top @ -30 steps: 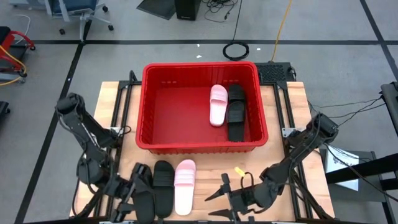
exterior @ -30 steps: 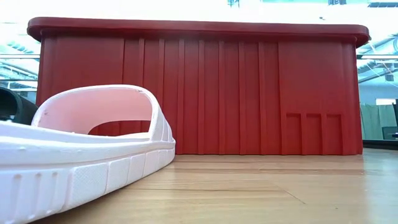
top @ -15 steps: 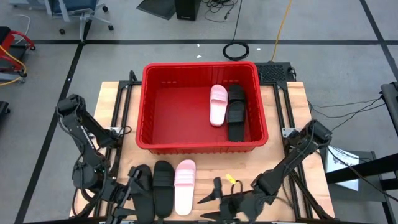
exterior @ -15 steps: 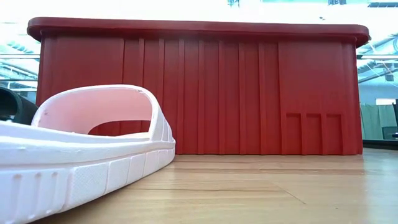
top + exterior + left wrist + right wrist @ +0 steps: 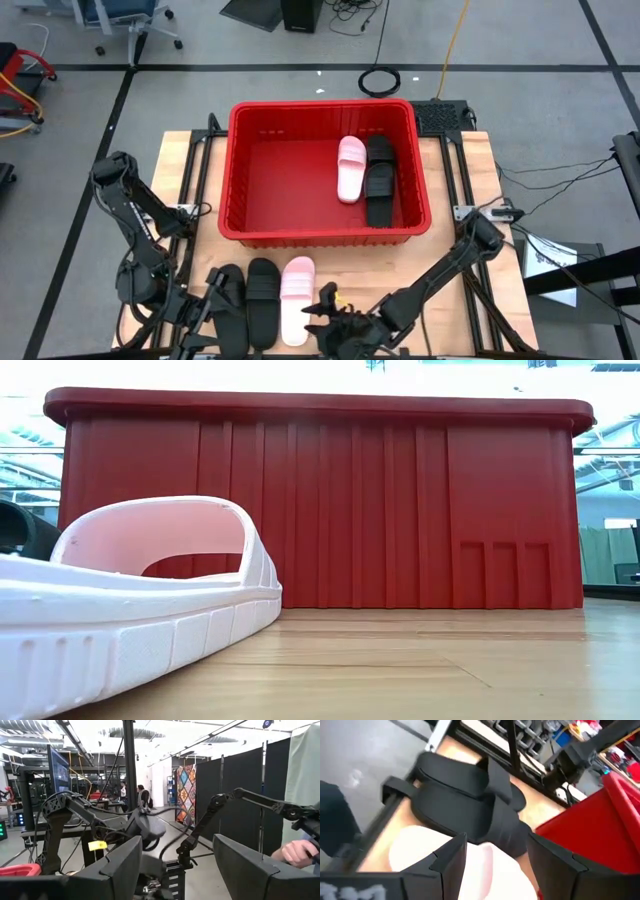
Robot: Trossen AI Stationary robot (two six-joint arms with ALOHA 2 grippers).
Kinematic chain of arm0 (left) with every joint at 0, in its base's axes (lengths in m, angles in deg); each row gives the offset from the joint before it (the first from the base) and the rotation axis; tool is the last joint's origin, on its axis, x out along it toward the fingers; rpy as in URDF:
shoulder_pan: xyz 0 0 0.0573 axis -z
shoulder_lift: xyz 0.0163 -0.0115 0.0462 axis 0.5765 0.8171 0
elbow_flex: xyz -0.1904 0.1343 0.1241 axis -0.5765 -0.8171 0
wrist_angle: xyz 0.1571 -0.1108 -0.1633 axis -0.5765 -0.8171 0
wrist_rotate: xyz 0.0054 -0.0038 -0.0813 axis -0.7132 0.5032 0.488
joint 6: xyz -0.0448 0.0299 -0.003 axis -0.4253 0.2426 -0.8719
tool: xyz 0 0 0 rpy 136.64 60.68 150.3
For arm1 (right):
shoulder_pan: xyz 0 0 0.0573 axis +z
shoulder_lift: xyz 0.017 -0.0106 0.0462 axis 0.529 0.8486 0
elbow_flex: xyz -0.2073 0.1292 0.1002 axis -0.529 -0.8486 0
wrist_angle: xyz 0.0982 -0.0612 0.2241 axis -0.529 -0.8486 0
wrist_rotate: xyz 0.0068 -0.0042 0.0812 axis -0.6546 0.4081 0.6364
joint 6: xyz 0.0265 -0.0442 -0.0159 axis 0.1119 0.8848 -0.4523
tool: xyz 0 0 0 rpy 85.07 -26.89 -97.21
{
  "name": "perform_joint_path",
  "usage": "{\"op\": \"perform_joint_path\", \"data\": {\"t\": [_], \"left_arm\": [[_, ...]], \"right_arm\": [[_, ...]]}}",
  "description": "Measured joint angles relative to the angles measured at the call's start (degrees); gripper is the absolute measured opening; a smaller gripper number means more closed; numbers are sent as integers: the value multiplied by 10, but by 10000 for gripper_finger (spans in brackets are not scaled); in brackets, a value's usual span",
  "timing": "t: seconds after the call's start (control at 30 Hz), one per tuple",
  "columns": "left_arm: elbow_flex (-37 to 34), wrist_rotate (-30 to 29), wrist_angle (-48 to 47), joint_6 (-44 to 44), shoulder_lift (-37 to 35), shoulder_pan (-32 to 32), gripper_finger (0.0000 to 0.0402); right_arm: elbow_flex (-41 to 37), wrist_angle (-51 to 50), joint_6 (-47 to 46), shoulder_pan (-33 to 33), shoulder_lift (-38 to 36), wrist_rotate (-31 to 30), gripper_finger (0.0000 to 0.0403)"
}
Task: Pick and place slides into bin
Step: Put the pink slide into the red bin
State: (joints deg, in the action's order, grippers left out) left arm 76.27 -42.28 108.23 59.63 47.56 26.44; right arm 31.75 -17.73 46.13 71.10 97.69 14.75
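The red bin [image 5: 325, 170] sat toward the far side of the wooden surface [image 5: 450, 215], and two slides already lay side by side at its right end, a pink one [image 5: 350, 168] and a black one [image 5: 379, 180], so that part of the job looked done. Three more waited in a row at the near edge: two black slides [image 5: 262, 301] and a pink slide [image 5: 297, 300], set close together. The right arm was stretched low and long across the near side, its right claw [image 5: 325, 322] just beside the pink slide with fingers apart and nothing between them; from its wrist the pink slide filled the space below the fingers, which suggested it was lining up to take that one. The left arm was held up at the near left corner, its left claw [image 5: 205, 325] also spread wide and empty, beside the outer black slide.
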Motion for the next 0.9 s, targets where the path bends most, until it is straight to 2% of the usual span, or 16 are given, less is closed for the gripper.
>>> {"op": "perform_joint_path", "data": {"t": [0.37,0.5,0.67,0.9], "left_arm": [[0,0,0,0,0,0,250],[0,0,0,0,0,0,250],[0,0,0,0,0,0,250],[0,0,1,1,0,0,250]], "right_arm": [[8,-77,-48,-38,30,-8,196],[7,-81,-60,-44,30,19,196],[7,-94,-64,-45,31,20,196],[7,-67,-34,-47,68,36,196]]}}
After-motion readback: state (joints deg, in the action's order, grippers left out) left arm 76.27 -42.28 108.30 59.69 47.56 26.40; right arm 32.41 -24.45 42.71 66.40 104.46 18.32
